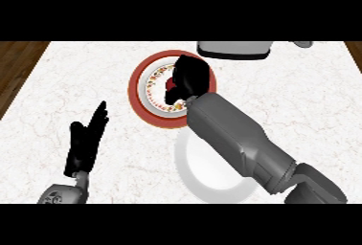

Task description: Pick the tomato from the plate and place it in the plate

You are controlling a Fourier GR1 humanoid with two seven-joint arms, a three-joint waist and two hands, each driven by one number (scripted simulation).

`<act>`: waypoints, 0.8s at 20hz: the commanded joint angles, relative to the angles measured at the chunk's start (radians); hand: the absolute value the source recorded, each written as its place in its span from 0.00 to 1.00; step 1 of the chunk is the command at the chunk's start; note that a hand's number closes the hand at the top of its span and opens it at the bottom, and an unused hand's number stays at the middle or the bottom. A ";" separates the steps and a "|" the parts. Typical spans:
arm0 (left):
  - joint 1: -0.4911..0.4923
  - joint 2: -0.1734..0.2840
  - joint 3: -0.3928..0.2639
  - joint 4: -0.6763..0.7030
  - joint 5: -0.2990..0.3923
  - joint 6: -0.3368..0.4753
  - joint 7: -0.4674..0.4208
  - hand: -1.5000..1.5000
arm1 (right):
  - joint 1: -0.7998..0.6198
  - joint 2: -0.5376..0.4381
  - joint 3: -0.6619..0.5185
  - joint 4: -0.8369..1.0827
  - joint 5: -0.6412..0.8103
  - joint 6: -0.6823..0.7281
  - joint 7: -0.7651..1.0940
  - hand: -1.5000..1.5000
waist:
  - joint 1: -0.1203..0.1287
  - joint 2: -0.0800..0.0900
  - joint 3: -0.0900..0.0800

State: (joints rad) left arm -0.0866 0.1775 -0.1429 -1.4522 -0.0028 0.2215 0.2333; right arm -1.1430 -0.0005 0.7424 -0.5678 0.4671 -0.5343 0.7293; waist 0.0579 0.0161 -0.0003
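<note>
A red-rimmed plate (139, 93) with a patterned white centre lies at the counter's middle back. My right hand (191, 76) reaches over it, fingers curled down round a red tomato (170, 84), of which only a small patch shows at the hand's left side. The grey right forearm (237, 139) crosses a plain white plate (205, 177) lying nearer to me, hiding part of it. My left hand (86, 139) rests open on the counter at the left, fingers straight and pointing away from me, holding nothing.
A grey and white appliance (234, 49) stands at the counter's back edge, to the right of the red plate. Dark wooden floor (17, 62) shows beyond the counter's left and right edges. The marble counter (304, 105) stretches to the right of the arm.
</note>
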 commanded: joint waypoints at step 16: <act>0.013 0.020 0.053 -0.028 0.012 -0.009 0.019 0.50 | 0.084 0.000 -0.268 -0.016 -0.340 0.046 -0.583 0.00 | -0.030 -0.007 0.003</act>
State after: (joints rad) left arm -0.0688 0.1833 -0.1157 -1.4738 0.0004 0.2111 0.2412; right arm -1.0777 0.0000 0.5702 -0.5099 0.2008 -0.4024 0.2732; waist 0.0432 0.0135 0.0014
